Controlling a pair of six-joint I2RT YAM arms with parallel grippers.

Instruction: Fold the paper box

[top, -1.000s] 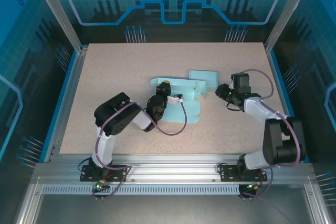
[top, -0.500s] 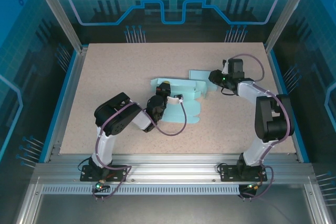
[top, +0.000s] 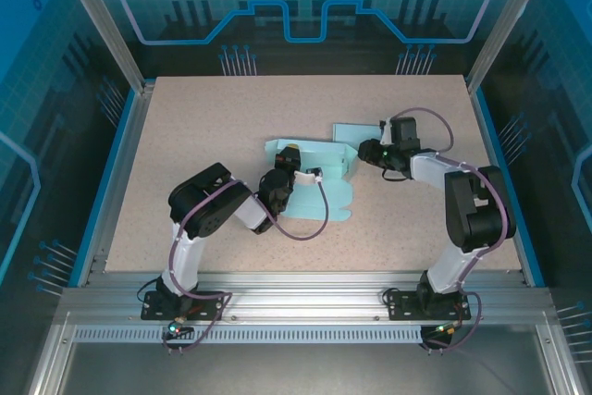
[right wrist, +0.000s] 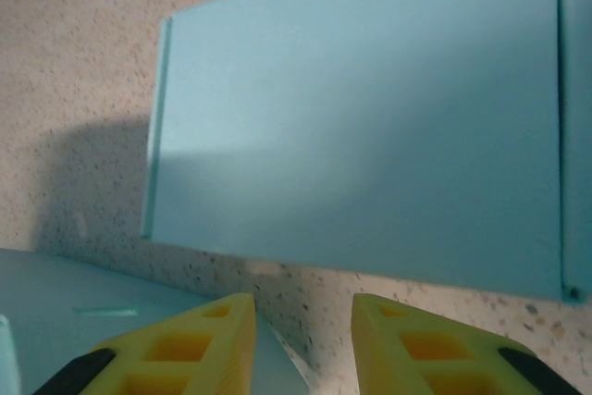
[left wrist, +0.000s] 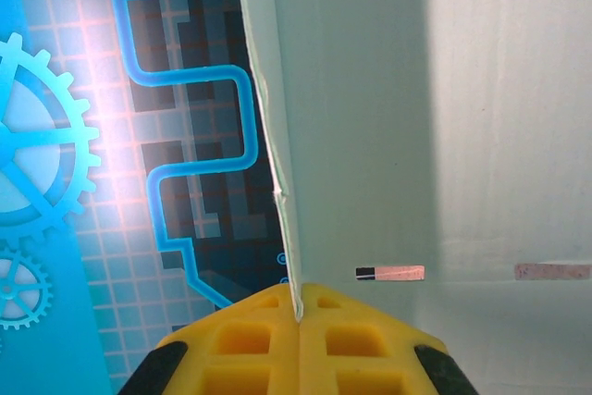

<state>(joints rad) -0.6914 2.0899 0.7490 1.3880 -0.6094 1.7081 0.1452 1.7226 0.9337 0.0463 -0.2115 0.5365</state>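
Tabletop (top: 231,117): paper box (top: 340,196) (part-raised) | left gripper (left wrist: 298,307) pinches wall (left wrist: 370,136) | right gripper (right wrist: 303,307) parted, unladen

In the left wrist view the paper box (left wrist: 416,136) runs out past the top and right edges. From above, we cannot tell if the right gripper (top: 365,154) touches it; its jaws are too small.

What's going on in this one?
Two arms are partway through folding a pale blue paper box on the table. The left tool is shut on the edge of a raised wall. The right tool, open, hovers low beside the flat panel at the box's right side.
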